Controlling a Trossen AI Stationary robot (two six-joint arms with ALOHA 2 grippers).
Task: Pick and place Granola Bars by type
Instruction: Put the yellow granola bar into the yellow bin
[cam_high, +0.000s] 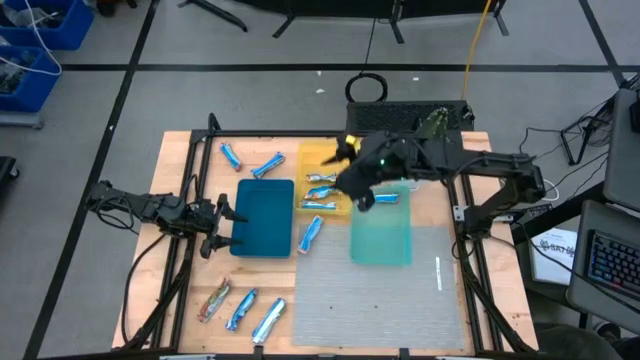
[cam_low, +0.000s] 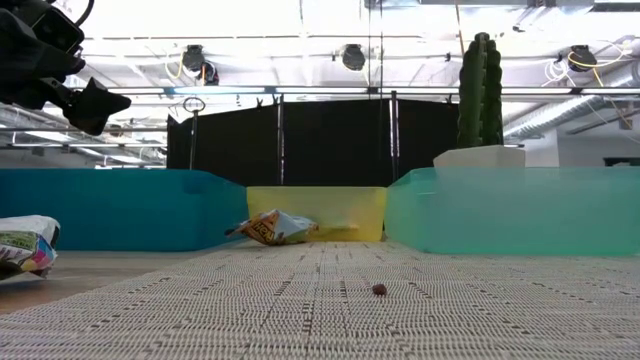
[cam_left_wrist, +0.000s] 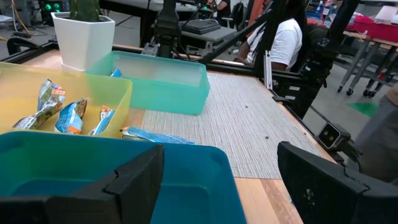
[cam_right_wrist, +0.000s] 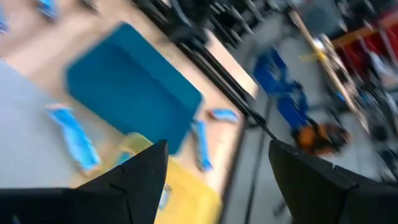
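Sorting about half done, several bars left loose on the counter (cam_high: 330, 300).

Left pincer (cam_high: 222, 225) waits wide and empty at the dark blue plastic tray (cam_high: 262, 217); shiny blue-and-white wrapped granola bars (cam_high: 243, 310) lie outside it, others fill the yellow tray (cam_high: 310, 155); right pincer (cam_high: 358, 190), wide, empty, hovers by the teal tray (cam_high: 381, 238).

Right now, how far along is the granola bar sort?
Done: several wrapped bars in the yellow tray, one in the teal tray. In hand: nothing; the open right gripper hovers by the trays, the open left gripper waits. Left: loose bars; blue tray empty.
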